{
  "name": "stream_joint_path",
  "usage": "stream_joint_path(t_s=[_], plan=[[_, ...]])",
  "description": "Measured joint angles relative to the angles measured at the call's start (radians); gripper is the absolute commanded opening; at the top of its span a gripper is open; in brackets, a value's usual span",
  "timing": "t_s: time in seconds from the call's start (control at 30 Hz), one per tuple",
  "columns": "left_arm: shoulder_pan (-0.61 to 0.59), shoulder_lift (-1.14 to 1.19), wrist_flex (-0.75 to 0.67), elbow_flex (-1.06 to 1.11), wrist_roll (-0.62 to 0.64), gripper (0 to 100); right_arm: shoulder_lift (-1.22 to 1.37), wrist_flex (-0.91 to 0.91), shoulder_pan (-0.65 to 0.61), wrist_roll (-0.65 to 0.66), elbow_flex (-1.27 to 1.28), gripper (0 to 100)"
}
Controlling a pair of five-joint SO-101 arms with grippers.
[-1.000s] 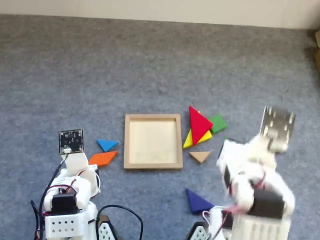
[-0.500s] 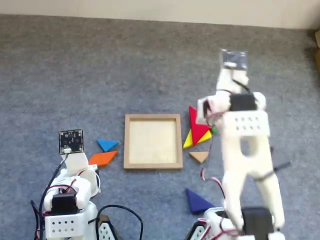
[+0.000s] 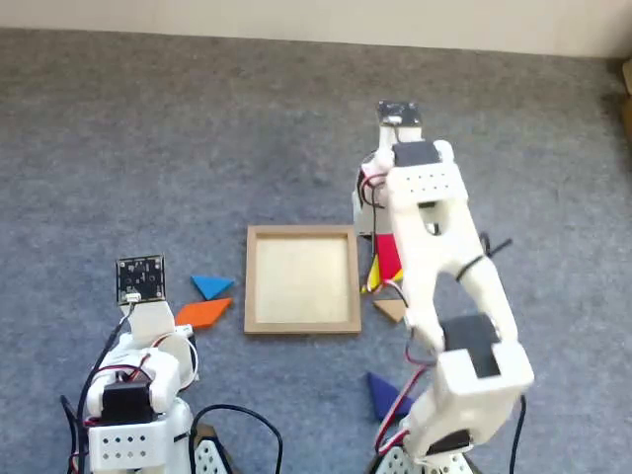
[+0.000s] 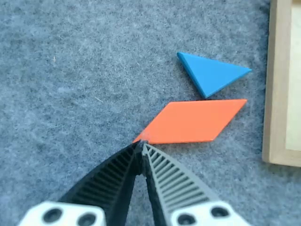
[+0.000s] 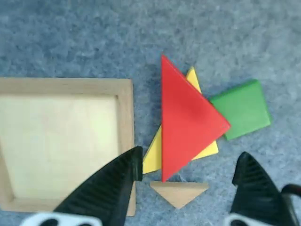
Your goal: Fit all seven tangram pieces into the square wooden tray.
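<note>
Left arm sits folded well left of the tray, nearer the robot's side. The left tool has its fingers together w/ nothing btw them. Tips are right at the orange piece's corner farthest from the tray; can't tell if they touch it.

Orange parallelogram lies flat on the grey table, just left of the tray, not touching the tray's rim. Light blue triangle is just beyond it, same side of the tray, a narrow gap btw the two.

The tray is square, pale wood, flat on the table, bare floor inside. All seven pcs lie outside it.

Just right of the tray: red triangle lies on top of the yellow triangle, its long edge parallel to the tray's right rim. Yellow shows past red at both ends. Small tan triangle is off the tray's near right corner, just below red's tip, apart from it. Green square is farther right of the tray, partly tucked under red's right corner.

Dark blue triangle lies alone, right of the tray and well toward the robot.

Right arm stretches out over the tray's right side, above the red/yellow stack. Right tool has its fingers wide apart, holding nothing. One finger is over the tray's right rim, the other out beyond the tan triangle.
</note>
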Motion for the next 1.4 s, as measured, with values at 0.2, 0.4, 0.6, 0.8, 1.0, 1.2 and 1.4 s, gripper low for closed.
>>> stream_joint_path(t_s=[0.2,0.4,0.6,0.8,1.0,1.2,1.4], plan=[[0.0,0.0,0.0,0.0,0.0,1,0.112,0.0,-0.014,0.06,-0.086,30.3],[0.0,0.0,0.0,0.0,0.0,1,0.196,-0.023,0.003,0.066,-0.086,30.3],[0.0,0.0,0.0,0.0,0.0,1,0.242,-0.055,0.061,0.068,-0.086,30.3],[0.0,0.0,0.0,0.0,0.0,1,0.27,-0.058,0.063,0.068,-0.089,30.3],[0.0,0.0,0.0,0.0,0.0,1,0.301,-0.057,0.061,0.066,-0.117,30.1],[0.0,0.0,0.0,0.0,0.0,1,0.301,-0.057,0.061,0.066,-0.118,28.7],[0.0,0.0,0.0,0.0,0.0,1,0.296,-0.057,0.074,0.066,-0.121,23.1]])
